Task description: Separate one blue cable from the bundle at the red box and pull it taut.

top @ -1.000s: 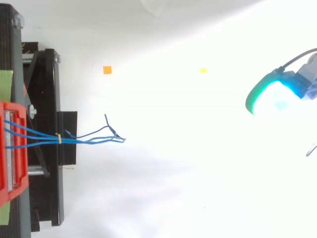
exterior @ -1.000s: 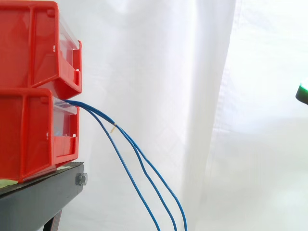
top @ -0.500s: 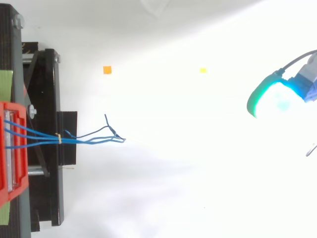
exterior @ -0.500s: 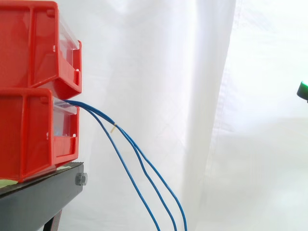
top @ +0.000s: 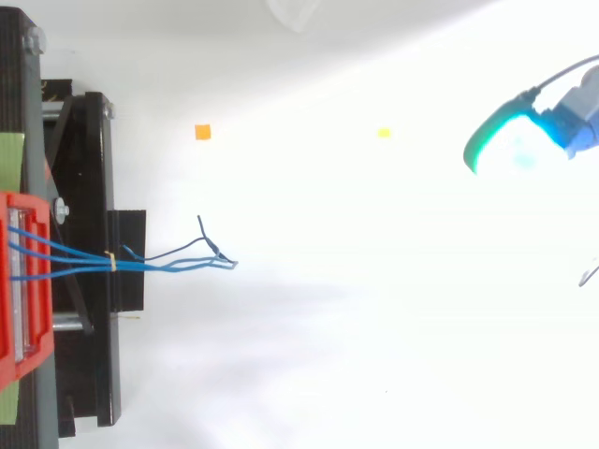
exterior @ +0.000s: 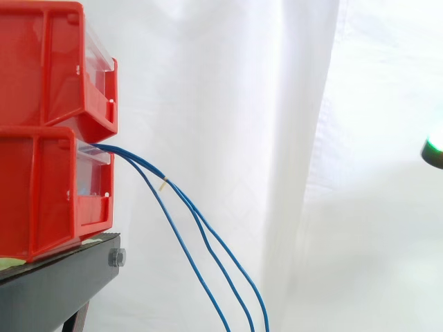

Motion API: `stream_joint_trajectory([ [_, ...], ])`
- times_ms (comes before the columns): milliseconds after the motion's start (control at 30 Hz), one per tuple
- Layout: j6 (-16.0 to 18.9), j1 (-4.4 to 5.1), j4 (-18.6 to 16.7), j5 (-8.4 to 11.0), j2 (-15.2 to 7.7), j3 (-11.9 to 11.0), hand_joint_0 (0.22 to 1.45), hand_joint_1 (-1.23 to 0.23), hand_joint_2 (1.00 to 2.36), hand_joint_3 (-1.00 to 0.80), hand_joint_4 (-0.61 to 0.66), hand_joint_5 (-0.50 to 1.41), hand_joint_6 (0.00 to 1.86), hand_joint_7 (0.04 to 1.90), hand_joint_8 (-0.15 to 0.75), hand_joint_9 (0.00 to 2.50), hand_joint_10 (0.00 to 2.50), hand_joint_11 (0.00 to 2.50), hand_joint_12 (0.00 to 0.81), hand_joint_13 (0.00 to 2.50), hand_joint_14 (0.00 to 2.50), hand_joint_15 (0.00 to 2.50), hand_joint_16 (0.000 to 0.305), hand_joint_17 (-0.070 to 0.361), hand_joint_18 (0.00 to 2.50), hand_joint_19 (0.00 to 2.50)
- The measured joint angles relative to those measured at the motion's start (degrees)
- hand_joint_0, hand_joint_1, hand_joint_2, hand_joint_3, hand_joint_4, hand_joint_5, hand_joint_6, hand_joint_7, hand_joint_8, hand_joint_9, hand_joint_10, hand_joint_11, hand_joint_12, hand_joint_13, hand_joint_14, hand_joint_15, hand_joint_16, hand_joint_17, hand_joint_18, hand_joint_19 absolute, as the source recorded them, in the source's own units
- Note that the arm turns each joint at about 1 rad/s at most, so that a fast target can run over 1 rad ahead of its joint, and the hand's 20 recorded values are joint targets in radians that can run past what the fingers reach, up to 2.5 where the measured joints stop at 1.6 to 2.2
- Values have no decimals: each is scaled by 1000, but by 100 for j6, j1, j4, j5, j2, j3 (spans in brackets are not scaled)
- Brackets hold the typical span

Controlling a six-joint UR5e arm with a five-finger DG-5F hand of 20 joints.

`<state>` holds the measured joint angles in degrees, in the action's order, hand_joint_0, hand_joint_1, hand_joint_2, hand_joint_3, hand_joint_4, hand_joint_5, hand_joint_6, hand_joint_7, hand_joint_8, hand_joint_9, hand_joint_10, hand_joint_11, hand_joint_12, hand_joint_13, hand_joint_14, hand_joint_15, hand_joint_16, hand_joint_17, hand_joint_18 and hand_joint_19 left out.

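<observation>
Three blue cables [exterior: 201, 228] leave the lower red bin [exterior: 41, 194] and hang down past the black stand [exterior: 62, 277]. A small yellow band [exterior: 164, 182] ties them together just outside the bin. From above, the cables [top: 168, 262] run right from the bin [top: 19, 281] and end in loose bent tips. My hand [top: 513, 148] is far to the right of them, glowing green and cyan. It is well apart from the bundle and touches nothing. In the side view the hand [exterior: 435, 151] just enters at the right edge.
A second red bin [exterior: 41, 69] sits stacked on the lower one. A white curtain [exterior: 277, 104] hangs behind. An orange marker [top: 202, 132] and a yellow marker [top: 383, 133] lie on the white floor between bins and hand.
In the top view my hand has shifted toward the upper edge; in the side view it sits slightly lower at the right edge. The cables have not moved.
</observation>
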<state>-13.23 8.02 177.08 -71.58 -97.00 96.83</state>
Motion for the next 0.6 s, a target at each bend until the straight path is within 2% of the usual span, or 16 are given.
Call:
stream_joint_trajectory([
  [100, -431, 0, -415, 171, -67, 0, 551, -623, 1000, -500, 255, -197, 502, 701, 278, 606, 8, 270, 343, 613, 12, 297, 48, 108, 478, 496],
  [200, -842, 15, -863, 265, -249, -34, 552, -626, 1000, -500, 260, -195, 501, 701, 281, 624, 8, 275, 345, 619, 12, 306, 48, 108, 491, 502],
  [267, -1033, 29, -1193, 289, -461, -154, 552, -627, 1000, -500, 262, -194, 502, 705, 282, 625, 9, 283, 344, 622, 12, 310, 48, 108, 496, 505],
  [333, -1105, 31, -1337, 285, -649, -311, 552, -626, 1000, -500, 264, -192, 502, 704, 280, 628, 9, 286, 344, 623, 12, 307, 48, 108, 499, 509],
  [467, -1160, 21, -1326, 218, -1053, -695, 553, -628, 1000, -500, 265, -191, 502, 712, 283, 635, 9, 292, 344, 626, 12, 308, 48, 108, 500, 516],
  [600, -1246, 21, -1160, 157, -1396, -1055, 553, -629, 1000, -500, 265, -191, 502, 714, 281, 633, 11, 298, 347, 627, 12, 311, 48, 108, 505, 519],
])
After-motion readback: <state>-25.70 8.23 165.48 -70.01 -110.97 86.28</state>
